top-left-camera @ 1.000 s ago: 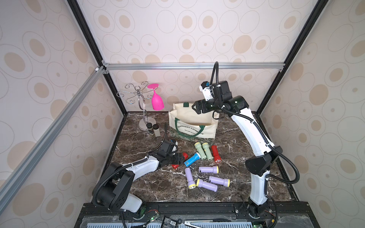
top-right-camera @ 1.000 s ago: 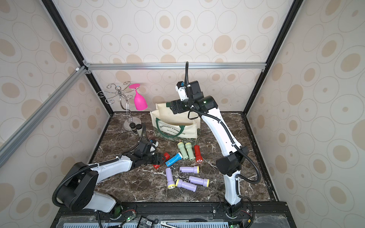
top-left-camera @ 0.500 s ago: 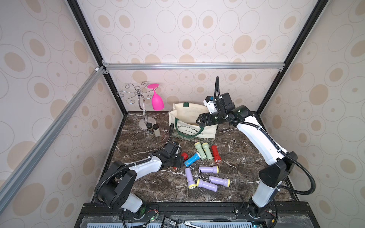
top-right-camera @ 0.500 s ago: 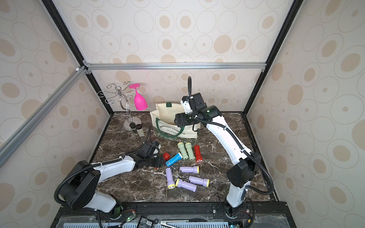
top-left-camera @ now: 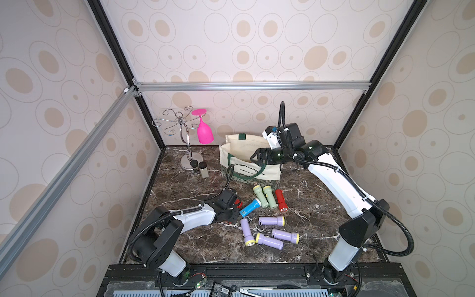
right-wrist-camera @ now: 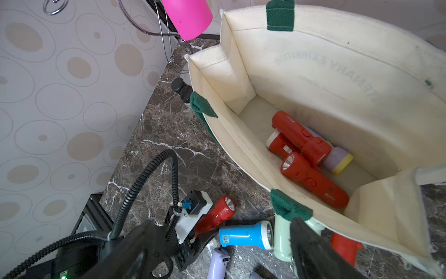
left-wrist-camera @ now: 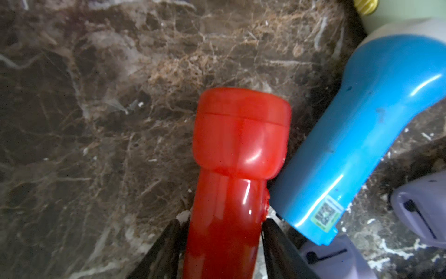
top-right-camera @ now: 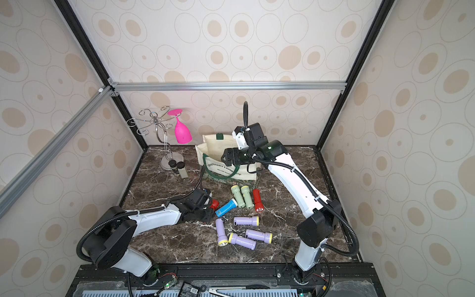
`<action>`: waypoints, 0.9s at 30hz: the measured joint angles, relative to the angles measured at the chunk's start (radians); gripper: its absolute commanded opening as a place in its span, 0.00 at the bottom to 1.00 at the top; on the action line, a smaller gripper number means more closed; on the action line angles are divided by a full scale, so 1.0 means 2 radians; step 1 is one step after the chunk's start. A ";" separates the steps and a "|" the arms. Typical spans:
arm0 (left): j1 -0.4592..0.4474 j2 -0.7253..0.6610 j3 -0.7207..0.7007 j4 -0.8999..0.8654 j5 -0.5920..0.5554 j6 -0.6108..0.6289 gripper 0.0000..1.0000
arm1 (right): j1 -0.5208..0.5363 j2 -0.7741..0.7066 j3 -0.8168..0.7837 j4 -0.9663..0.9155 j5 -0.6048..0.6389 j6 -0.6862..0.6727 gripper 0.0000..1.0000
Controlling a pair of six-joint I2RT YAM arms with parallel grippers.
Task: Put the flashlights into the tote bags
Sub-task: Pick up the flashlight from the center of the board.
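Observation:
A red flashlight (left-wrist-camera: 239,149) lies on the marble table, and my left gripper (left-wrist-camera: 222,232) is shut on its body; its head (top-left-camera: 238,203) pokes out past the fingers. A blue flashlight (top-left-camera: 250,207) touches it. Two pale green ones (top-left-camera: 264,196), another red one (top-left-camera: 280,200) and several lilac ones (top-left-camera: 272,220) lie nearby. The cream tote bag (top-left-camera: 246,168) stands at the back. In the right wrist view it (right-wrist-camera: 313,60) holds three red flashlights (right-wrist-camera: 313,178) and a lilac one (right-wrist-camera: 337,157). My right gripper (top-left-camera: 254,158) hangs open and empty over the bag's front rim.
A wire glass rack with a pink glass (top-left-camera: 204,129) stands at the back left, with two dark-capped jars (top-left-camera: 199,165) at its foot. Patterned walls and black frame posts close the table on three sides.
My left gripper's jaws have narrowed around the red flashlight. My right gripper has come down from above the bag to its front rim.

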 measured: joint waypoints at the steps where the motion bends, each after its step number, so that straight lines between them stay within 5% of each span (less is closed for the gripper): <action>1: -0.002 0.002 0.002 0.000 -0.004 0.001 0.52 | 0.000 -0.001 0.000 0.000 -0.001 0.002 0.90; 15: -0.016 -0.006 -0.008 -0.002 -0.032 0.000 0.21 | 0.000 -0.021 -0.021 0.011 -0.004 0.012 0.90; 27: -0.017 -0.145 0.010 -0.041 -0.033 -0.047 0.19 | 0.000 -0.049 -0.040 0.003 -0.012 0.019 0.88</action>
